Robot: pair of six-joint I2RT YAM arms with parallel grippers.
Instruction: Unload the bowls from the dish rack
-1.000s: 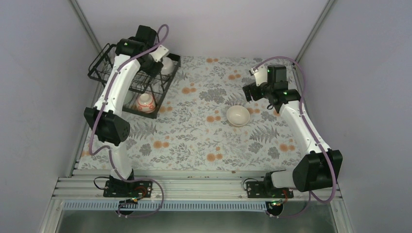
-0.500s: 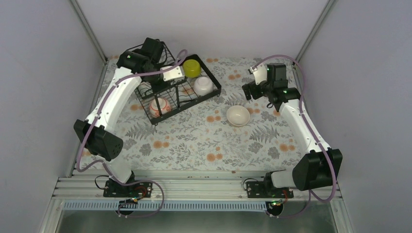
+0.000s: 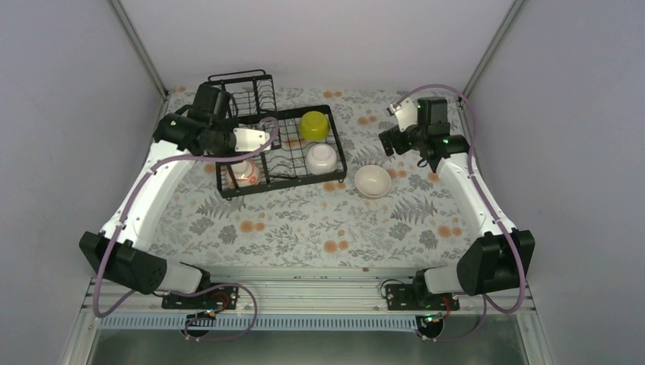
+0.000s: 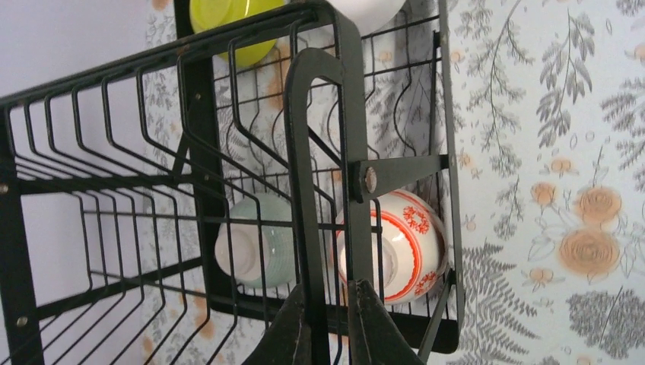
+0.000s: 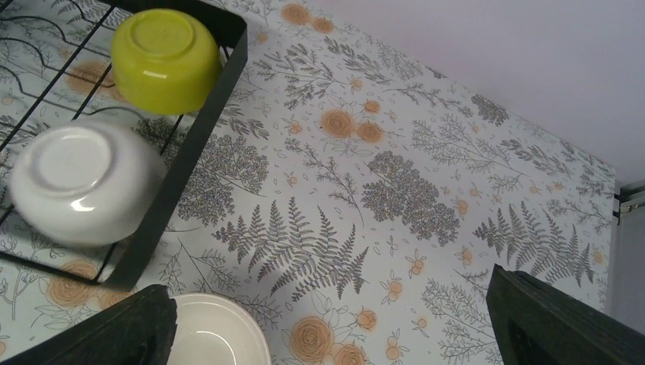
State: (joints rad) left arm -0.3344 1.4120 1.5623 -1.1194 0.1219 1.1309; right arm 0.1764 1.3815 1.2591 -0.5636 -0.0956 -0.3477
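Your left gripper [image 4: 331,295] pinches a bar of the dish rack [image 4: 198,99]. Red-patterned bowl [image 4: 395,243] and pale green bowl [image 4: 255,239] sit inside, just beyond its tips. Your right gripper [image 5: 331,293] is spread wide, cream bowl [image 5: 217,334] beside one finger on the floral tabletop [image 5: 395,190]. Plain grey walls [image 3: 342,38] all round.

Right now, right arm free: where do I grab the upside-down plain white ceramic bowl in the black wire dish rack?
Probably the raised foot ring of the white bowl, coming straight down with the open right gripper. It sits base-up by the right edge of the dish rack, rim down on the wires, so the rim can't be pinched.
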